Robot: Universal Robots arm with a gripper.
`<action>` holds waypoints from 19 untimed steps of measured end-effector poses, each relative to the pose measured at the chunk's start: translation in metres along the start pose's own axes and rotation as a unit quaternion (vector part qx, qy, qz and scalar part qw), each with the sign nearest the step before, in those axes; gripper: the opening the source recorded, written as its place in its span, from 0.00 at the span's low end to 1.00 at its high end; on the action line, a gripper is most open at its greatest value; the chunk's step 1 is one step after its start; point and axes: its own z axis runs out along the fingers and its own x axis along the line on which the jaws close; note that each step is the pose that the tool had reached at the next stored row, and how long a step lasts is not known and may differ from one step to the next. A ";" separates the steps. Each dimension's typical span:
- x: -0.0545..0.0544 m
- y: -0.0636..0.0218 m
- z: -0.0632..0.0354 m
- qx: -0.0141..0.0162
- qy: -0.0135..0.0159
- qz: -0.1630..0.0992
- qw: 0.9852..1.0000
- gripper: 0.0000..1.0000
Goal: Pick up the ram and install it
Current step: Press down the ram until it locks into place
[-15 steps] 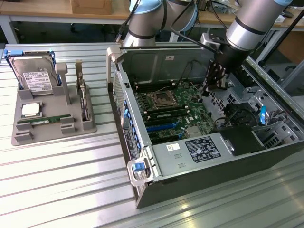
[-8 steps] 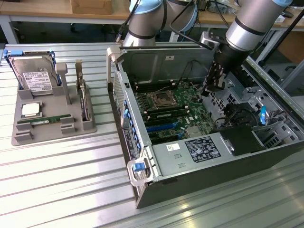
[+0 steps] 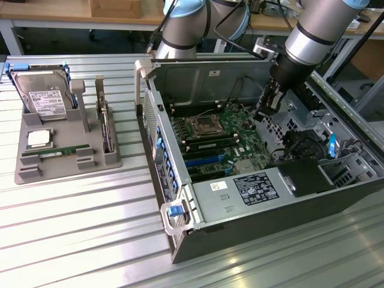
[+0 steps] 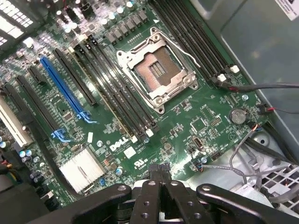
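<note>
The ram [image 3: 57, 152], a thin green stick with a white label, lies flat in a slot at the front of the grey holder [image 3: 30, 174] on the exterior view's left. My gripper [image 3: 263, 113] hangs far from it, inside the open computer case [image 3: 252, 234] over the motherboard [image 3: 240, 141]. In the wrist view the two black fingers [image 4: 150, 191] are pressed together, so the gripper [image 4: 161, 173] is shut with nothing in it. Below them lie the long black memory slots [image 4: 119, 95] beside the empty processor socket [image 4: 156, 70].
The grey holder also carries a silver hard drive [image 3: 43, 96], a square processor chip [image 3: 38, 138] and an upright card [image 3: 105, 123]. Case walls, loose cables [image 4: 261, 86] and a drive cage [image 3: 336, 162] surround the motherboard. The ribbed metal table [image 3: 78, 240] stretches around both.
</note>
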 end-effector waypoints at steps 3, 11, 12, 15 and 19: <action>0.000 0.0000 0.0001 0.000 -0.003 0.033 0.999 0.11; 0.000 -0.0001 0.0005 0.000 -0.010 0.117 0.993 0.11; 0.000 -0.0001 0.0006 0.000 -0.012 0.141 0.990 0.11; 0.000 -0.0001 0.0013 0.000 -0.017 0.190 0.982 0.11; 0.000 -0.0002 0.0019 0.000 -0.023 0.263 0.965 0.11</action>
